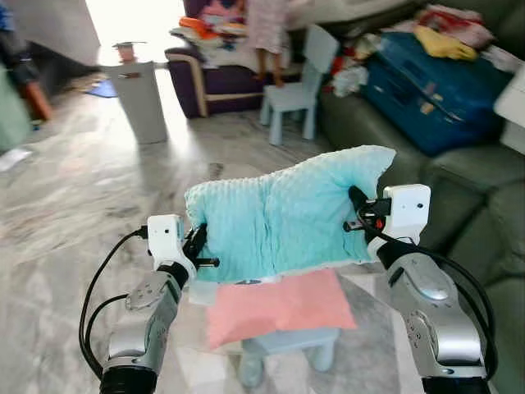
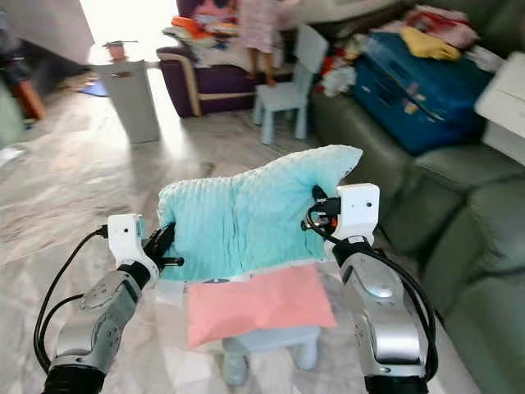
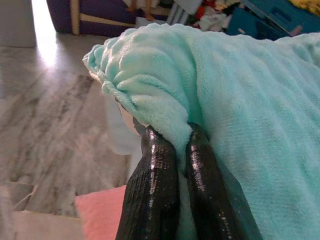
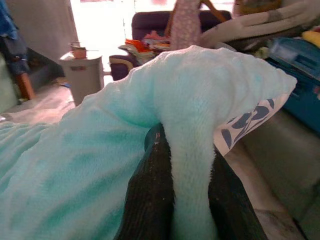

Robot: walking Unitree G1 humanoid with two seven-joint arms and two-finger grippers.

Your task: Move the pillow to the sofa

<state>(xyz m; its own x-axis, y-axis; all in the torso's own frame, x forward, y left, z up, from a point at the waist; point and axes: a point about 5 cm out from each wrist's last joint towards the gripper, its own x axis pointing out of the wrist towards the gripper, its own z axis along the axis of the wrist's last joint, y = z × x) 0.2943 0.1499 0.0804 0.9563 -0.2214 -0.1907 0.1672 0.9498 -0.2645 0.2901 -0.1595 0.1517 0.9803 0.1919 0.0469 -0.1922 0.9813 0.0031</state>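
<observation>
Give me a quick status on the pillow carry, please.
Left pincer and right pincer both shut on the mint pillow, held aloft. Green sofa to the right. Pink-cushioned stool directly below.

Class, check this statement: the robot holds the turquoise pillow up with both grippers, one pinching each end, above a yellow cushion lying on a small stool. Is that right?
Not quite: the cushion on the small stool is pink, not yellow, as the left eye view shows. The rest stands: the left gripper and the right gripper each pinch one end of the turquoise pillow, held above it.
</observation>
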